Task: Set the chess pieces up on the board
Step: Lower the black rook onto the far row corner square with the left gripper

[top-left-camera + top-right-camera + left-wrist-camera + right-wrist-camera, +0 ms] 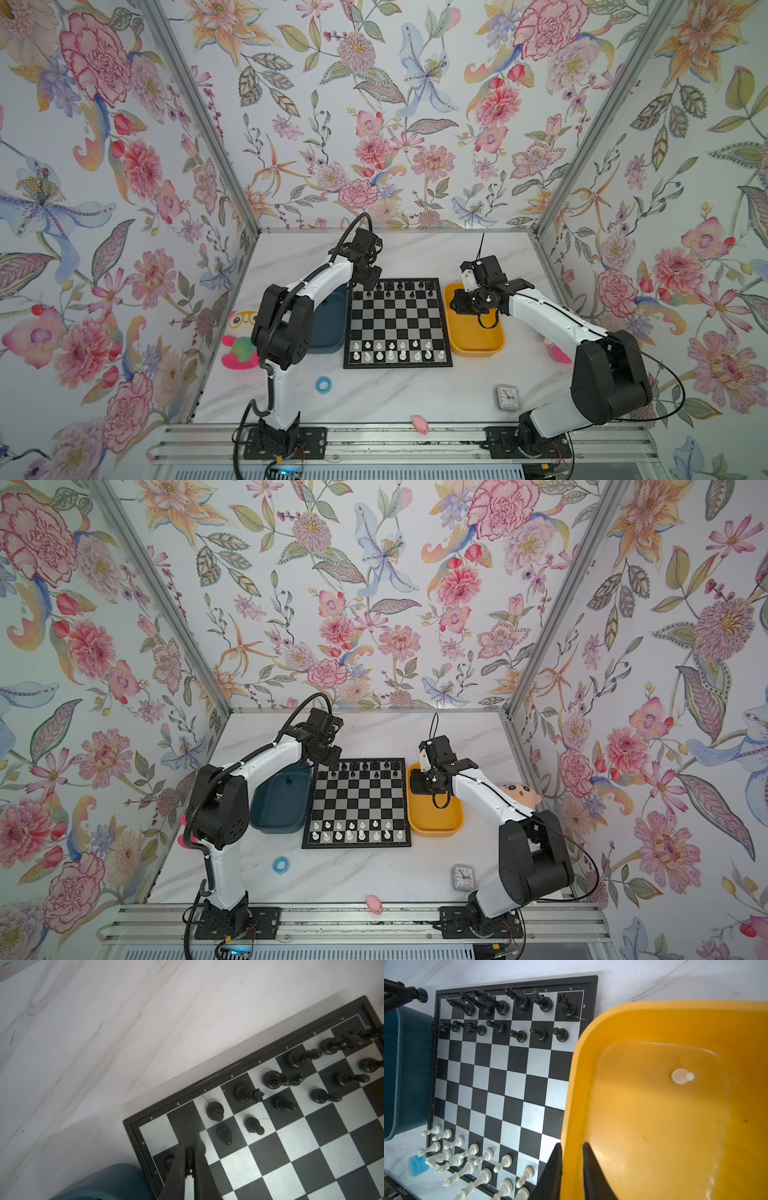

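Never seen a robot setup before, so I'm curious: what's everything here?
board: one, black and silver, table centre
teal bin: one, left of board
yellow bin: one, right of board
black chess pieces: about fourteen, board's far rows; one seemingly in teal bin
white chess pieces: about fifteen, near rows; one in yellow bin
blue ring, clock, pink toy: one each, table front
soft toys: two, table sides
left gripper: shut on black piece, board's far left corner
right gripper: open, empty, over yellow bin

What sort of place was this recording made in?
Probably a purpose-built robot test booth, not a home: floral-papered panels in an aluminium frame enclose a marble-look tabletop, and the left arm and right arm are bolted to a front rail.
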